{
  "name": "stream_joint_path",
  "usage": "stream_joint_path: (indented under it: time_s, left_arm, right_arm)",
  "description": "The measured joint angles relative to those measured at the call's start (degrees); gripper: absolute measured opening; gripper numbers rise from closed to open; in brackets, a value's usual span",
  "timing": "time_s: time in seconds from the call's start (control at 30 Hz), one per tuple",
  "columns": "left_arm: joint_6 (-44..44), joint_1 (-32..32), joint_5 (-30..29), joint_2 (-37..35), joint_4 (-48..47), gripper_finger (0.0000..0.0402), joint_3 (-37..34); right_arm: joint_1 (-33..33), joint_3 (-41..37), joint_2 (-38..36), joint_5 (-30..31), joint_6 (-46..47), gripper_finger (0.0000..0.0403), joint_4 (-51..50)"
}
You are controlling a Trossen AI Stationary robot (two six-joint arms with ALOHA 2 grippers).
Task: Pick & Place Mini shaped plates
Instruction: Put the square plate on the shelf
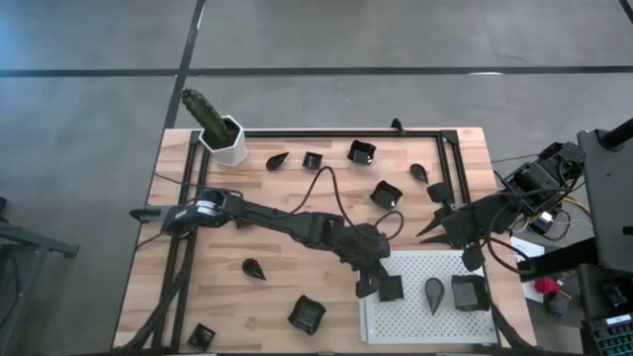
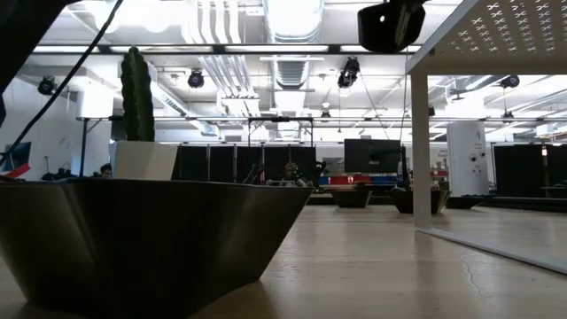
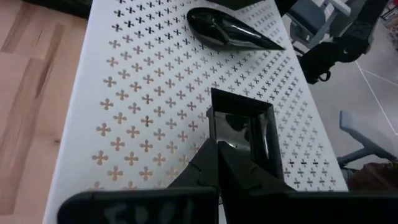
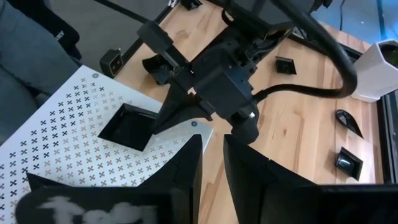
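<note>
Filling the low view's foreground, one dark square dish sits right against the lens on the table, blocking the lower left of the scene; the cactus pot peeks up behind it.

From above, the left arm stretches long and low from the table's left edge across to the white perforated tray, and the left claw is down at the tray's left side, pressed together on the rim of a square plate that rests on the tray. Its wrist view confirms it: the fingertips pinch that plate's wall, with a teardrop plate lying farther along the tray.

The right arm hangs in from the right edge, its right claw above bare wood just beyond the tray, fingers partly spread on nothing. A second square plate sits on the tray's right side, near the teardrop.

More mini plates lie scattered over the wood. One at the front-left corner is hard to make out, probably another square.
</note>
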Motion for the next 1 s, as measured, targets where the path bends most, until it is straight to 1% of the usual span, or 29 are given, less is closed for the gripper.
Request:
stream_joint_path:
  time_s: [1.0]
  left_arm:
    - [0.9,0.0,-0.9,0.0,0.4,0.0,0.0]
  right_arm:
    - [0.0,0.0,0.0,0.0,0.0,0.0061,0.0]
